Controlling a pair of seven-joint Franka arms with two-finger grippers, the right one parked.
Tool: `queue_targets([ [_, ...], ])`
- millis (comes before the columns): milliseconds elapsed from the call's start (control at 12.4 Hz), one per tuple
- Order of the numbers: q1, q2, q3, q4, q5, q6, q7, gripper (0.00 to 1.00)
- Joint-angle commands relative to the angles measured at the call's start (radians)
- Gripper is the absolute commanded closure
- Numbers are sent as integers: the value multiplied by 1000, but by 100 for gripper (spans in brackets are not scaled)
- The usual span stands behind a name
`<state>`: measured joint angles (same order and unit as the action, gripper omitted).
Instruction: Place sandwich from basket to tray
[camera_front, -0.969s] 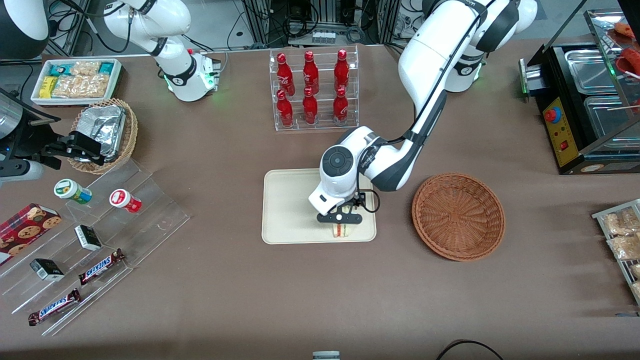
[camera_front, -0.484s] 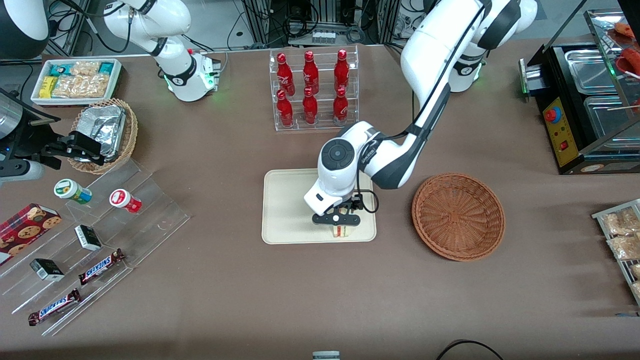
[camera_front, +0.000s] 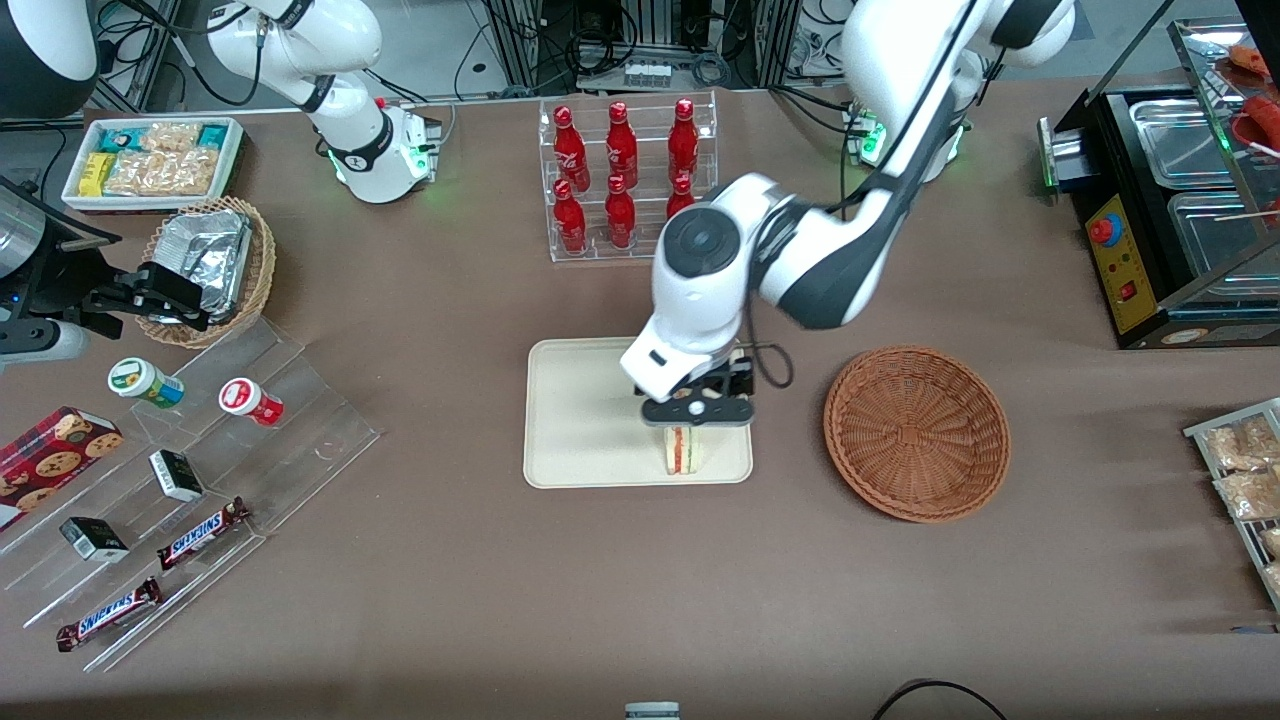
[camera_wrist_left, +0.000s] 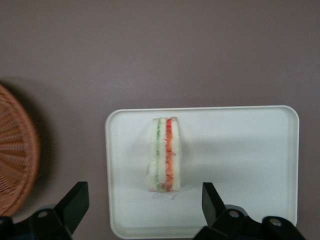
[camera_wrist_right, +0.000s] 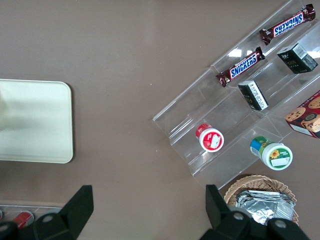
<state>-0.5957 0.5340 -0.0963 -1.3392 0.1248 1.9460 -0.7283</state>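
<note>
The sandwich (camera_front: 682, 450) (camera_wrist_left: 164, 155) stands on its edge on the cream tray (camera_front: 580, 420) (camera_wrist_left: 240, 160), near the tray's corner closest to the front camera and the basket. Its green and red filling stripes show along the cut edge. My left gripper (camera_front: 697, 420) (camera_wrist_left: 144, 190) hangs above the sandwich, open, with its black fingers (camera_wrist_left: 75, 200) spread wide apart and nothing between them. The reddish-brown wicker basket (camera_front: 915, 432) (camera_wrist_left: 15, 165) sits beside the tray toward the working arm's end, with nothing in it. The tray's edge (camera_wrist_right: 35, 120) also shows in the right wrist view.
A clear rack of red bottles (camera_front: 625, 180) stands farther from the front camera than the tray. A stepped acrylic stand with snacks (camera_front: 200, 450), a tan basket of foil packets (camera_front: 210, 265) and a white snack bin (camera_front: 150, 160) lie toward the parked arm's end. A black food warmer (camera_front: 1180, 200) stands at the working arm's end.
The gripper has risen from the tray. The sandwich stays on the tray, now more exposed below the gripper.
</note>
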Motion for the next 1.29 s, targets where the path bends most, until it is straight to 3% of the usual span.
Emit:
queue_targets([
  [0,66,-115,1,-20,-22,-56,-13,0],
  [646,341,-284,1,-21,-44,-211,24,0],
  [969,414,-350,-2,-31,-53,-332,192,0],
  [1211,552,-400,-61,-34,-116,-413,311,0],
])
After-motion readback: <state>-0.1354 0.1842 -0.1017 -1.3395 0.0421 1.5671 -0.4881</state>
